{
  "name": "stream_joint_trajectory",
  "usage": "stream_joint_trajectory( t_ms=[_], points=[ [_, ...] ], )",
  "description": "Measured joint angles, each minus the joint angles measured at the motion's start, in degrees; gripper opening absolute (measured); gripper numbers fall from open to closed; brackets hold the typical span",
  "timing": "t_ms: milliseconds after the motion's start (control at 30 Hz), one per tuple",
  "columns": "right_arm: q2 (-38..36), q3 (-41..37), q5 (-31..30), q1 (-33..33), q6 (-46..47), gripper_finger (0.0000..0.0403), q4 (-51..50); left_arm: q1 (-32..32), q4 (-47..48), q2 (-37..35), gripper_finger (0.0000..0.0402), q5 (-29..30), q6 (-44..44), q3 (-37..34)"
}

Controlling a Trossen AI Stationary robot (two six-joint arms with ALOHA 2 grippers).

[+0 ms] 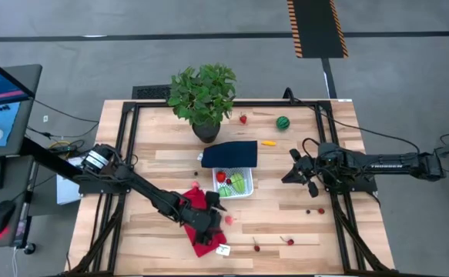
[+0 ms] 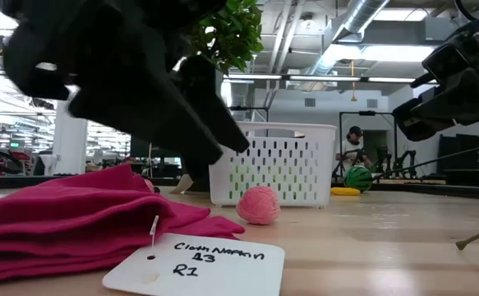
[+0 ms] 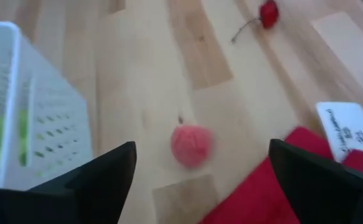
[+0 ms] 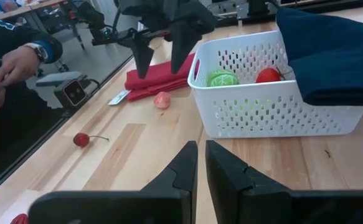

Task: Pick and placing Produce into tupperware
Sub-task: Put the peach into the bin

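Wooden table (image 1: pixel 286 231), round pink fruit (image 1: pixel 229 220) loose.

Navy cloth (image 4: pixel 330 53) covers far part of white basket (image 4: pixel 262 106) — contents beneath hidden. Left claw (image 2: pixel 214 144) blocks most of plant (image 2: pixel 231 33) in low view. Pink fruit (image 3: pixel 191 145) blurred — kind unclear. Person's hand (image 4: pixel 16 65) cut by edge.

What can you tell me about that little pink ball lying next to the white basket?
The pink ball is small, round and fuzzy-looking, like a soft toy fruit. It lies loose on the wooden table, between the white perforated basket and the red cloth, touching neither. The left pincer stands open above it, not gripping it.
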State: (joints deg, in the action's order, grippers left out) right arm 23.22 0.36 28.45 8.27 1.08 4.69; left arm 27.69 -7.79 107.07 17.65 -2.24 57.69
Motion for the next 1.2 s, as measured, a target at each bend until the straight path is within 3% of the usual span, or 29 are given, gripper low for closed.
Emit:
stream_joint_trajectory(
  t_ms=[533,800,1200],
  points=[
    [0.00,-0.01,0.00,-0.02,-0.02,0.0056,-0.80,-1.01,3.41,2.59,0.0362,-3.06,-3.58,3.78],
    [0.00,-0.02,-0.01,0.00,-0.01,0.0056,-0.77,-2.76,5.73,5.70,0.0362,-7.42,-4.71,6.50],
    [0.00,-0.02,0.00,-0.02,0.00,0.0056,-0.77,-2.70,2.10,7.86,0.0362,-9.54,-4.77,6.71]
  ],
)
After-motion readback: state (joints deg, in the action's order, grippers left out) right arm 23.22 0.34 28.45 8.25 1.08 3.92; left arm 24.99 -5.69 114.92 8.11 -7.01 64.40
